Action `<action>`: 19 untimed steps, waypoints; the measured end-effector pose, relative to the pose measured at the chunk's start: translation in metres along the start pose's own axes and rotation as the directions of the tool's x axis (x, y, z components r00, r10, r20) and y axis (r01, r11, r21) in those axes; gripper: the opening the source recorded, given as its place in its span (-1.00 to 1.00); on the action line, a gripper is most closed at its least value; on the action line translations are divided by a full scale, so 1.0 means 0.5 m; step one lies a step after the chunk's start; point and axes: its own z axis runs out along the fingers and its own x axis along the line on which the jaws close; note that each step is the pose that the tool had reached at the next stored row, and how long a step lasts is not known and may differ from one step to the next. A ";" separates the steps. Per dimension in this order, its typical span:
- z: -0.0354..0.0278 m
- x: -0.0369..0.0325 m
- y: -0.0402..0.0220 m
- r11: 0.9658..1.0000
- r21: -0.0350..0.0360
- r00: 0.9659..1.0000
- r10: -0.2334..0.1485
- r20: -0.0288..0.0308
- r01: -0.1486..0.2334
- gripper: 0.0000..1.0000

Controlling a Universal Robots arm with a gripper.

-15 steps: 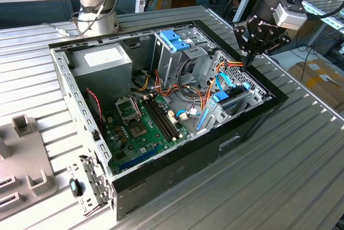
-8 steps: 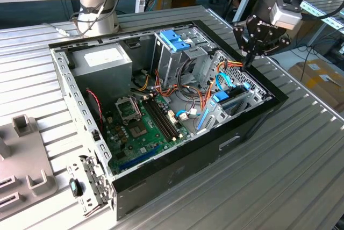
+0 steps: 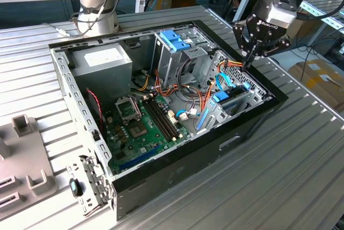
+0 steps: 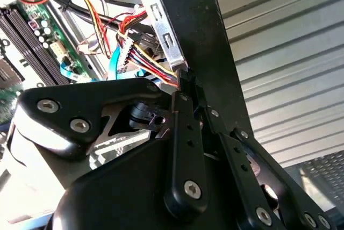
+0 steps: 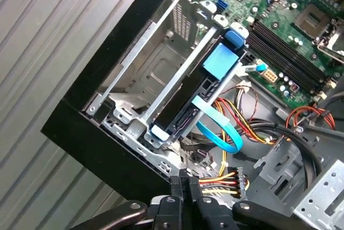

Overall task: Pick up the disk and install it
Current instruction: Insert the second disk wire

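While the open computer case [image 3: 161, 106] sits on the ribbed metal desk [image 3: 301, 176], its blue-latched drive cage [image 3: 174, 42] stands mid-chassis in the exterior view. Further toward that view's right, the disk [image 3: 232, 101] lies seated in its bay by the case wall, blue rails showing, also visible in the first wrist view [image 5: 193, 93]. Above the wall there, the tool [image 3: 250, 60] hangs with fingers closed on a wire bundle [image 5: 223, 179]

Arm reaches down, wrist tilted.
Gripper [image 3: 248, 57] points downward, fingers [image 5: 181, 187] closed, a wire bundle between them.
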 end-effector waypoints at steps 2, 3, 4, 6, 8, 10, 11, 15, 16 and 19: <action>0.000 0.000 0.000 0.999 -0.002 0.999 0.033 -0.001 -0.033 -0.67; 0.000 0.000 0.000 0.999 -0.003 0.999 0.045 -0.002 -0.045 -0.67; 0.000 0.000 0.000 0.998 -0.004 0.998 0.059 -0.003 -0.059 -0.67; 0.000 0.000 0.000 0.995 -0.006 0.995 0.097 -0.004 -0.097 -0.67; 0.000 0.000 0.000 0.993 -0.008 0.993 0.120 -0.006 -0.120 -0.67; 0.000 0.000 0.000 0.991 -0.008 0.991 0.134 -0.006 -0.134 -0.67; 0.000 0.000 0.000 0.991 -0.008 0.991 0.134 -0.006 -0.134 -0.67; 0.000 0.000 0.000 0.991 -0.008 0.991 0.136 -0.006 -0.136 -0.67; 0.000 0.000 0.000 0.991 -0.008 0.991 0.136 -0.006 -0.136 -0.67; 0.000 0.000 0.000 0.991 -0.008 0.991 0.136 -0.006 -0.136 -0.67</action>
